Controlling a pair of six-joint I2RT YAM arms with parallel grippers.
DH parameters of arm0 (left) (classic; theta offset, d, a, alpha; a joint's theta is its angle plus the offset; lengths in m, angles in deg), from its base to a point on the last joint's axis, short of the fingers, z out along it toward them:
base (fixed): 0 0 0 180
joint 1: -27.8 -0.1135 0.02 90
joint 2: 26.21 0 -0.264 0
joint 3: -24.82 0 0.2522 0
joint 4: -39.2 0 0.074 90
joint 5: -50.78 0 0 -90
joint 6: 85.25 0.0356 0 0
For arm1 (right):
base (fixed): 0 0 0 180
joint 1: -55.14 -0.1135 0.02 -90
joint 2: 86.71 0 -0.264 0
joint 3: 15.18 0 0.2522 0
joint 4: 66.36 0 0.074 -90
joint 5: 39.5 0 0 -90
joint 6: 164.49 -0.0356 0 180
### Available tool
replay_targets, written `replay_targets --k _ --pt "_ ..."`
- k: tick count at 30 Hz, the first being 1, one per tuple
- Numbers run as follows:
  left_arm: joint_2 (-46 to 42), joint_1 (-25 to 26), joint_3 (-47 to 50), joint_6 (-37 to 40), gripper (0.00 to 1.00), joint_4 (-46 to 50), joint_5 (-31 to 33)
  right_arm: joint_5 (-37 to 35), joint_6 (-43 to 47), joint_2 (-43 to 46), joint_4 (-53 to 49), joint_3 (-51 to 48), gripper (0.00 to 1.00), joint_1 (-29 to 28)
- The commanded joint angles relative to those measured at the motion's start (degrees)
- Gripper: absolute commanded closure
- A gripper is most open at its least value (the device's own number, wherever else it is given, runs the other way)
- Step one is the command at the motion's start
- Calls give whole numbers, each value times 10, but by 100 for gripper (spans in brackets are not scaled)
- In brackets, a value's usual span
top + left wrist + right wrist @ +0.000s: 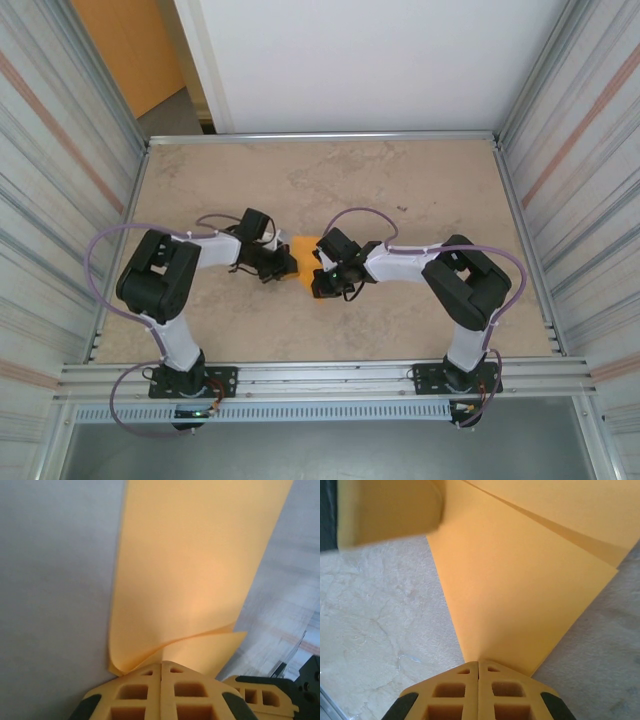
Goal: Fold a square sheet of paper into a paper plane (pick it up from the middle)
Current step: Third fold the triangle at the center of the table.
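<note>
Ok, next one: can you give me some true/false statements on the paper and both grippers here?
1. Only the right gripper is shut on the orange paper. True.
2. The paper lies untouched on the table. False: the right gripper pinches it.
3. The paper shows two layers parting near the left gripper. True.
4. The grippers meet at the table's far left corner. False: they meet near its middle.

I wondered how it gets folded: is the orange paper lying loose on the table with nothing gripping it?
No: the right wrist view shows closed fingers pinching the orange paper at its near edge.
</note>
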Motion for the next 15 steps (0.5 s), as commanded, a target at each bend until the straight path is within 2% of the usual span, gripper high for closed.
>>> replay_targets --k 1,6,12,15 --pt "22 -49 -12 22 97 20 96 -51 -13 -40 -117 -30 100 -6" --pt "-2 -73 -19 23 96 26 87 -50 -4 -39 -119 -21 100 -4" --pt "-67 -73 -26 19 95 31 72 -44 15 -34 -120 -13 100 3" --pt "-90 -62 -17 6 95 6 41 -37 33 -30 -124 -10 100 8"
